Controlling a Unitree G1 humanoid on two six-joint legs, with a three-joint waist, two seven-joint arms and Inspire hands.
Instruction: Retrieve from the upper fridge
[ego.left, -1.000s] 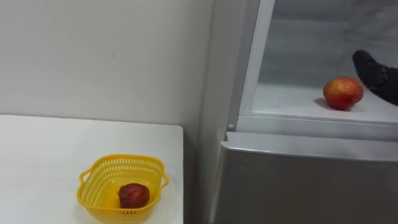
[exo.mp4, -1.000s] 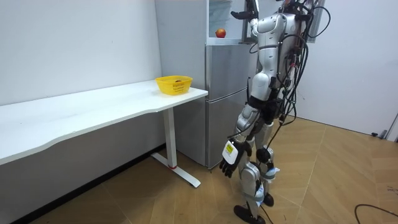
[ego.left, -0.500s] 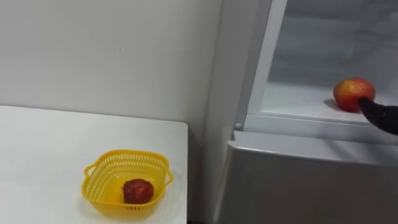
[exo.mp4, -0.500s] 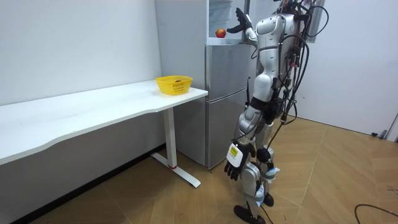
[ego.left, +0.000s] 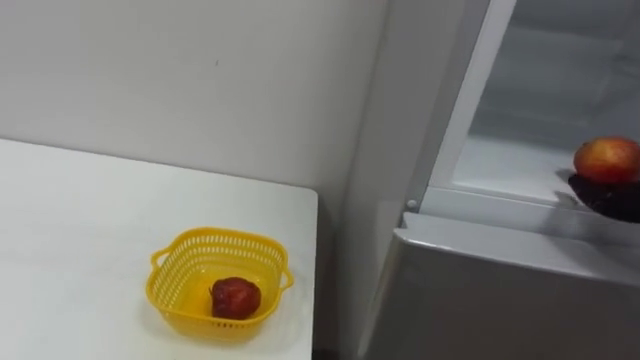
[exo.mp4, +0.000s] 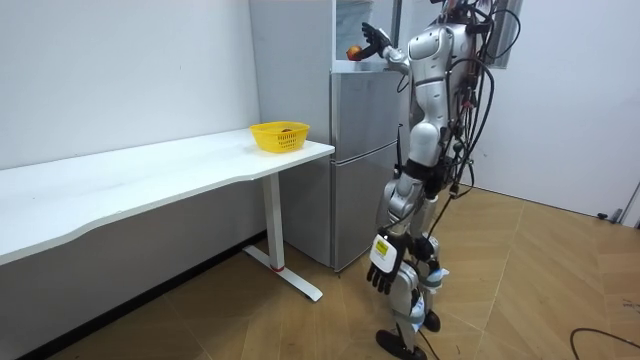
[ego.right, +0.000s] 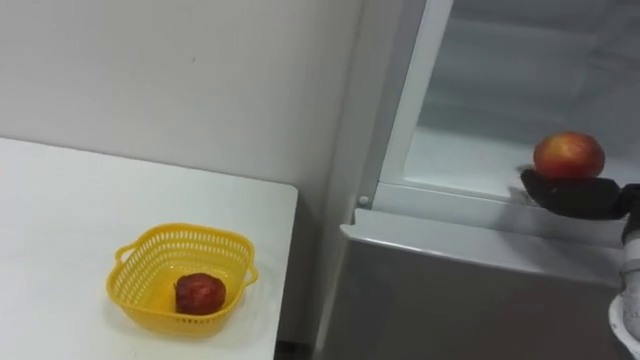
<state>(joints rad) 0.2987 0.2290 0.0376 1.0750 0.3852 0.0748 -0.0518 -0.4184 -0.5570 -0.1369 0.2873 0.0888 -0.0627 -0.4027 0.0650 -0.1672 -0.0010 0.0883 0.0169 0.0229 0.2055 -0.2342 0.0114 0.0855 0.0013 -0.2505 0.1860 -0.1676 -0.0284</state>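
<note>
Looking at one round apple (ego.right: 568, 156), red blending into yellow-orange; sitting upright at the near edge of the white shelf inside the open upper fridge compartment (ego.right: 500, 70), far right in the scene; showing directly above the dark right hand (ego.right: 580, 197), reaching flat and leftward beneath; resting on hand or shelf being unclear.

Right hand (ego.right: 575, 196) raised forward, fingers outstretched; left hand (exo.mp4: 383, 276) low beside thigh, relaxed.

Bright, even room light; soft shadow beneath basket (ego.left: 176, 268) on table (ego.left: 70, 230); fridge (ego.left: 540, 110) interior pale, evenly lit
</note>
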